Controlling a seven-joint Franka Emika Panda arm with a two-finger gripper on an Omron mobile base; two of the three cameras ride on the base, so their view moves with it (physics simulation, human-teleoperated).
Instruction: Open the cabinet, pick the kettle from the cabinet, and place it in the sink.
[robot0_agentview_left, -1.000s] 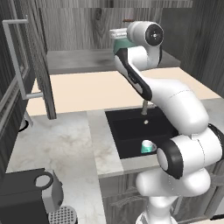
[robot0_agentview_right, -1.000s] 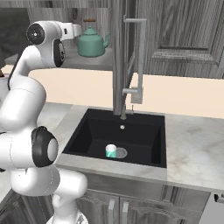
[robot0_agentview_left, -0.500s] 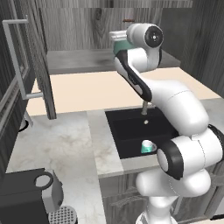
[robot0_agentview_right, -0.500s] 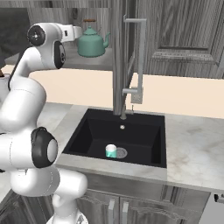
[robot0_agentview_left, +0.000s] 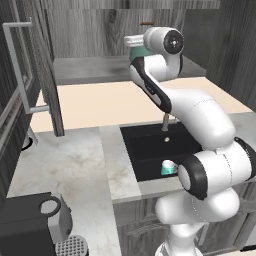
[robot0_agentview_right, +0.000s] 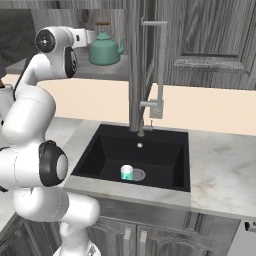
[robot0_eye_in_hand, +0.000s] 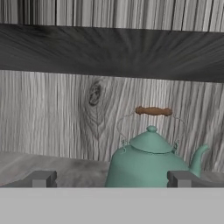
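The cabinet stands open, its left door (robot0_agentview_left: 47, 75) swung out with a pale bar handle (robot0_agentview_left: 20, 65). On its shelf (robot0_agentview_right: 75, 70) sits the teal kettle (robot0_agentview_right: 104, 50), upright, with a brown grip on a wire handle. In the hand view the kettle (robot0_eye_in_hand: 148, 164) is straight ahead and a little to the right. My gripper (robot0_eye_in_hand: 111, 178) is open, level with the kettle's body and short of it, with nothing between the fingertips. The white hand (robot0_agentview_right: 86, 36) hangs just left of the kettle. The black sink (robot0_agentview_right: 100, 145) lies below in the counter.
A small teal and white cup (robot0_agentview_right: 127, 172) stands by the drain in the sink. The grey faucet (robot0_agentview_right: 157, 65) rises behind the basin, next to the edge of the open right cabinet door (robot0_agentview_right: 135, 65). A dark coffee machine (robot0_agentview_left: 30, 225) sits at the counter's near left.
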